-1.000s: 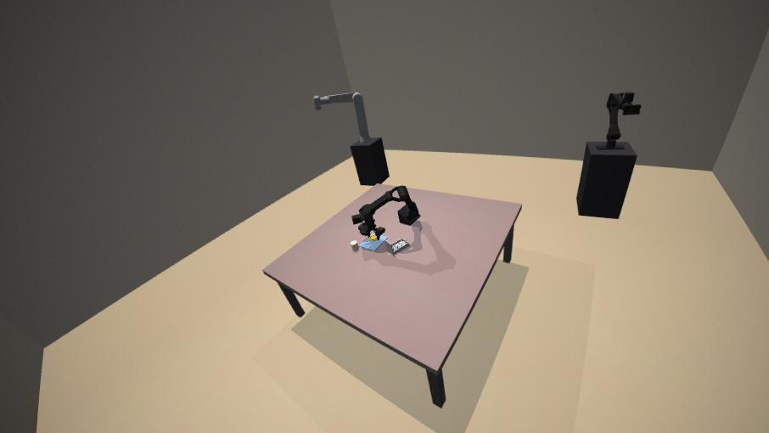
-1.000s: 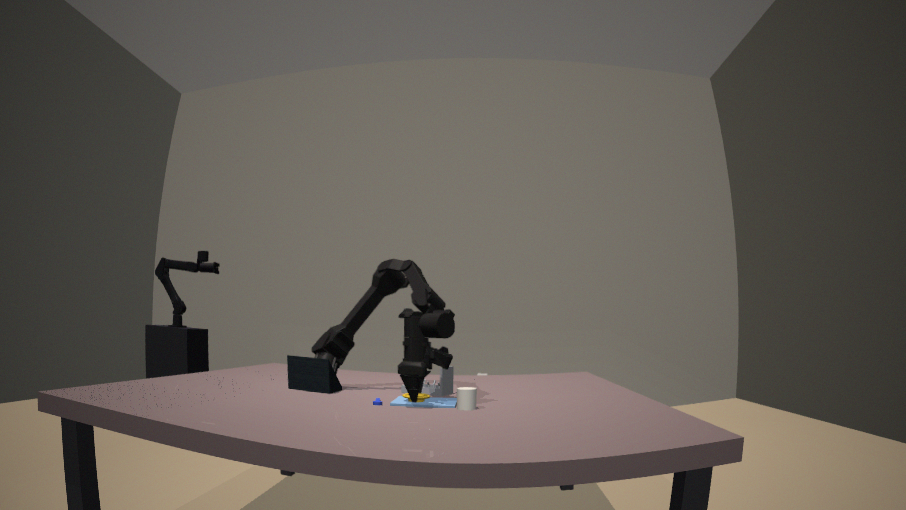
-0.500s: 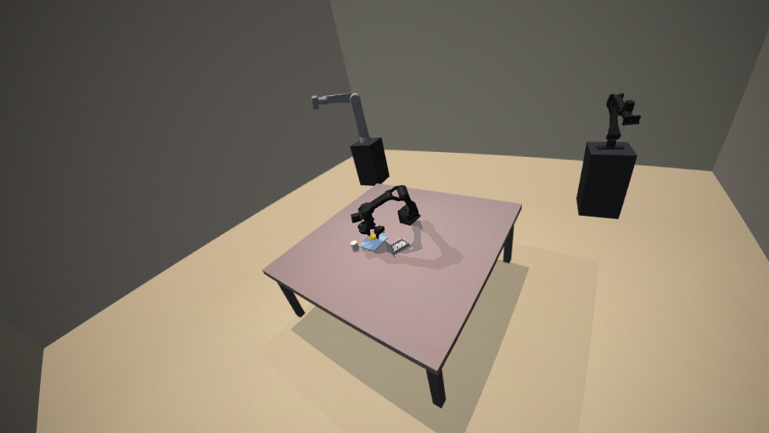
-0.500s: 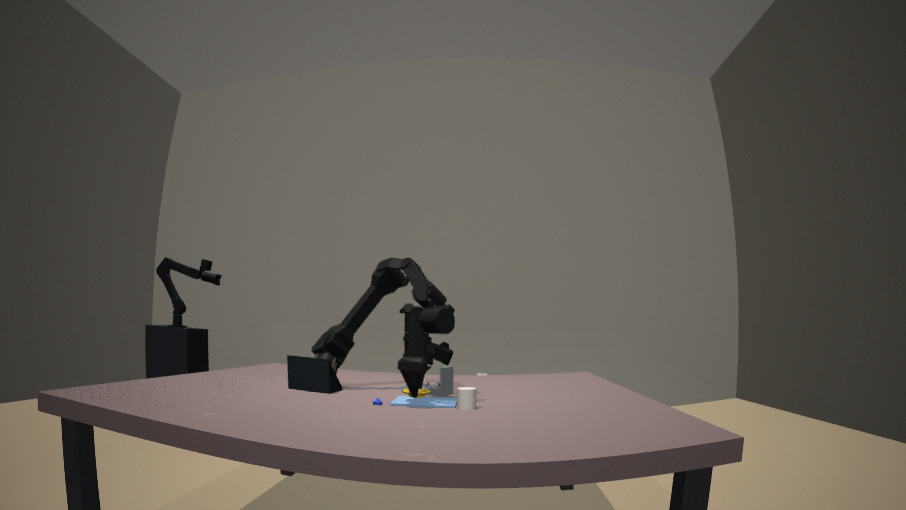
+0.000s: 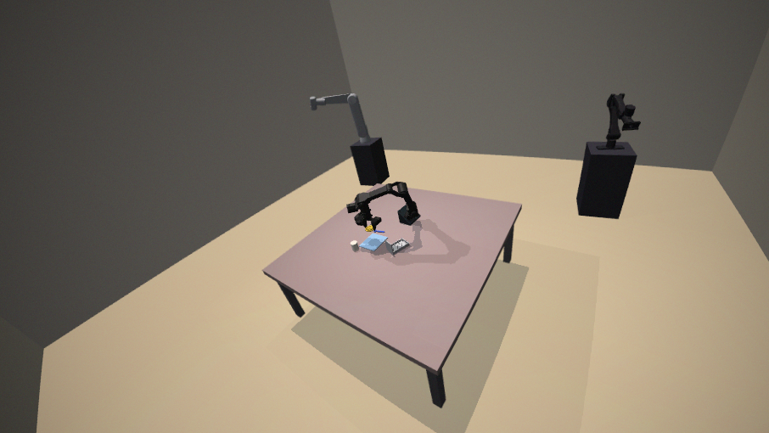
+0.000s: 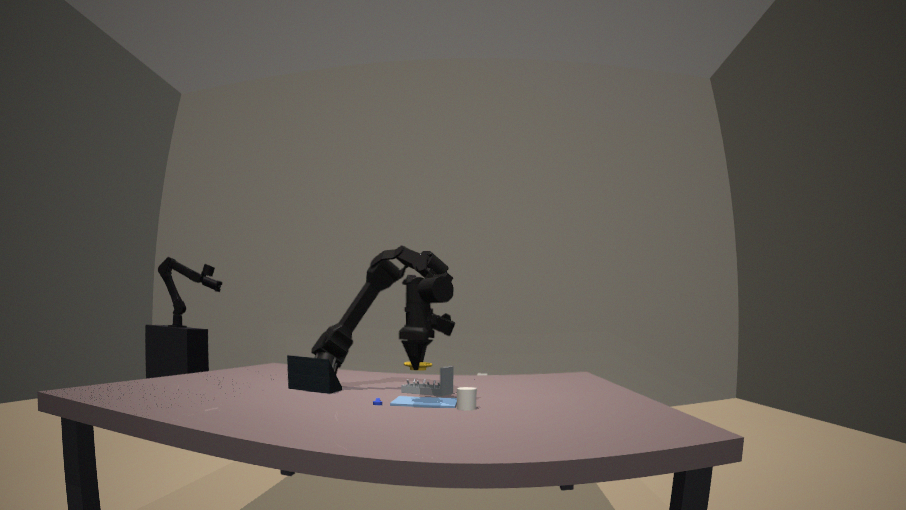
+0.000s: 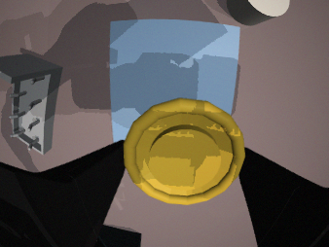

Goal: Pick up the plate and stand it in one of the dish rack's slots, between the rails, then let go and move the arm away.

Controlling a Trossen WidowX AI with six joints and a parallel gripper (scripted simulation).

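Top view: high, distant, angled down at the square mauve desk [image 5: 408, 300]. Exterior view: low, level with the desk's edge. Wrist view: close, straight down. All share the light-blue rectangular mat [image 7: 175, 69].

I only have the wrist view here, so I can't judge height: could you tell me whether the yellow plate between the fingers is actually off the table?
Observer: Yes. In the exterior view the plate hangs flat in the gripper, above the blue mat.
Operator: Thank you. Is the plate over the dish rack yet?
Observer: Not quite, as far as I can tell. In the exterior view the dish rack sits below it and slightly to the right.
Operator: Is anything lying out of my sight nearby?
Observer: A small blue item lies on the table left of the mat; I cannot tell what it is.
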